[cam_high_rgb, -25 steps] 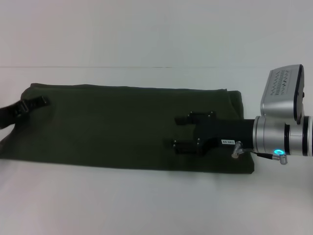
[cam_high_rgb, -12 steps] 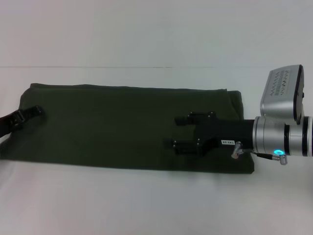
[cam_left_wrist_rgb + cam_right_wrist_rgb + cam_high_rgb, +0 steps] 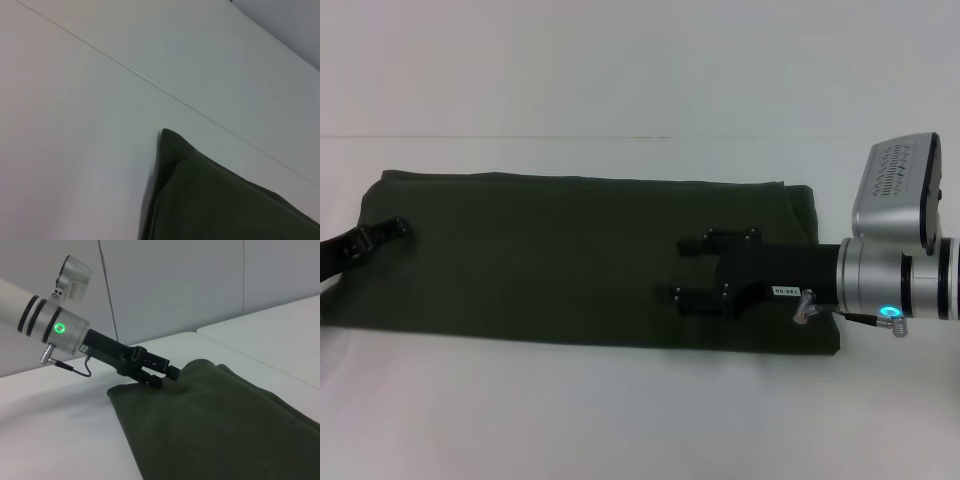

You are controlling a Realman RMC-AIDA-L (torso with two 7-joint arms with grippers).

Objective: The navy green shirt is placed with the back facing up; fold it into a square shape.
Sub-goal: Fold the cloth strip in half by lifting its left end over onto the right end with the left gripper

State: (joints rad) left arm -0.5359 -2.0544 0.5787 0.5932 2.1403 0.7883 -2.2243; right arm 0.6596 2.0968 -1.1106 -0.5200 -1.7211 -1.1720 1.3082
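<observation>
R end effector [image 3: 692,268] open above navy green shirt [image 3: 560,255], holds nothing; L end effector [image 3: 390,229] at shirt's left edge, grip unclear, slightly lower than earlier; white worktop [image 3: 620,410].

Right arm reaching in from the right edge of the head view: silver cylindrical wrist with black bands and a lit blue-green ring, a grey camera box mounted above it, then a black housing ending in the black two-fingered right hand [image 3: 695,270]. Fingers spread apart, pointing toward the robot's left, one farther from the body, one nearer, roughly level.

Left arm low at the left edge of the head view, only a dark strip ending in the black left hand [image 3: 382,232] showing there. Seen from the right wrist: silver wrist with a green light, black body, left hand [image 3: 161,376] angled downward with fingers spread apart.
</observation>
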